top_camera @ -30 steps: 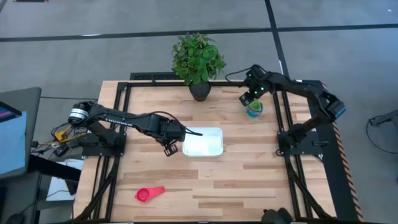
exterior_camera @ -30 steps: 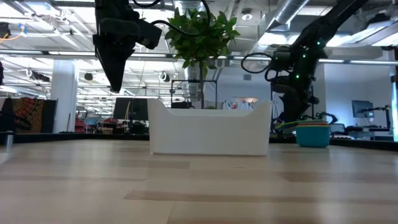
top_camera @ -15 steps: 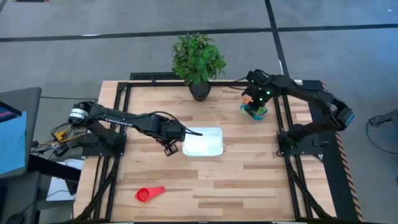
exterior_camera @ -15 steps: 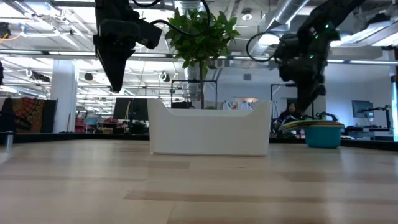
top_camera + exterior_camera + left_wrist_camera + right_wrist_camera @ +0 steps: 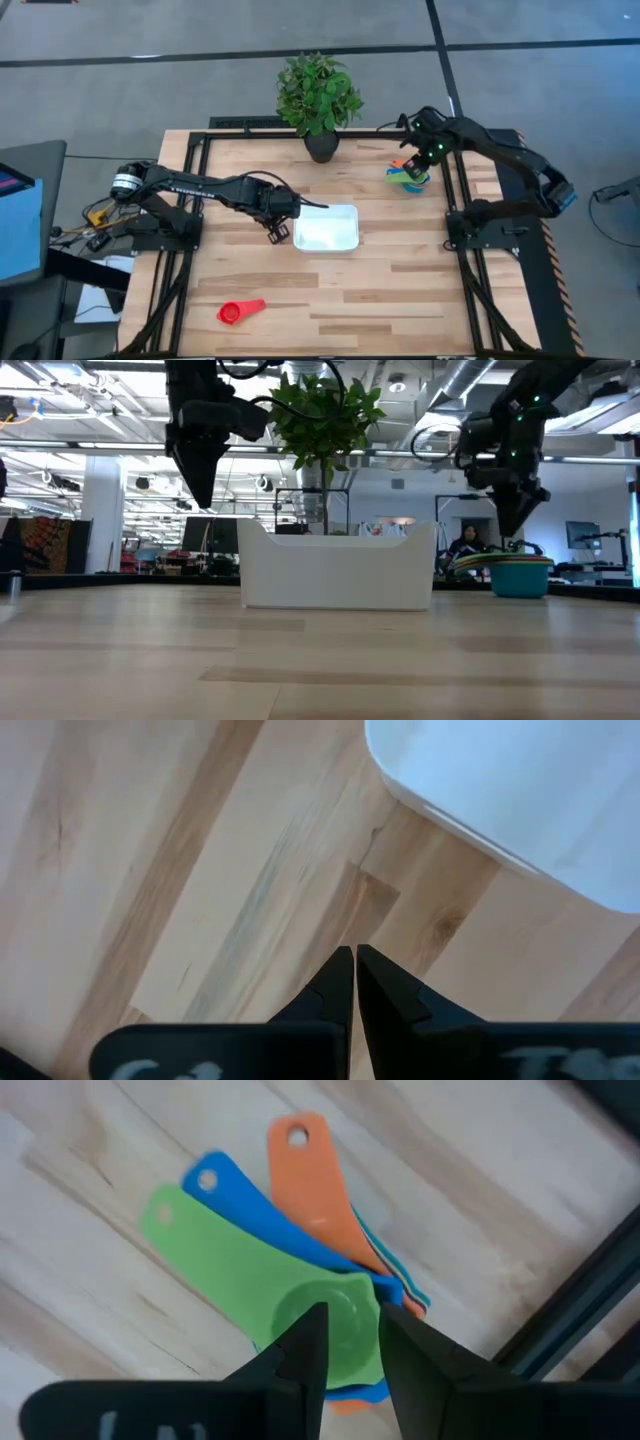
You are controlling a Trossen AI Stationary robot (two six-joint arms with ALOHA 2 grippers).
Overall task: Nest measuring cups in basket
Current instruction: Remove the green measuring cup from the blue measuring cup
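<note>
Seemingly the right gripper point(image 5: 350, 1342), jaws narrowly apart, hovers above the green cup's point(image 5: 300, 1315) rim atop the nested stack point(image 5: 409, 175). Pinching only that rim could lift one cup and spill the others, well apart from the basket point(image 5: 327, 229). Meanwhile the left gripper point(image 5: 354, 982), closed and empty, hangs just beside the basket.

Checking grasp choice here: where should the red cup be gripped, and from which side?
On its flat handle, from straight above, fingers across its width. The red cup lies alone near the front edge, bowl leftward, handle out to the right, with bare wood around it.

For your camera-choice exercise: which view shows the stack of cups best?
The right wrist view: the stack of cups fills it, handles fanned. The high view shows it small under the right gripper; the low view only side-on.
</note>
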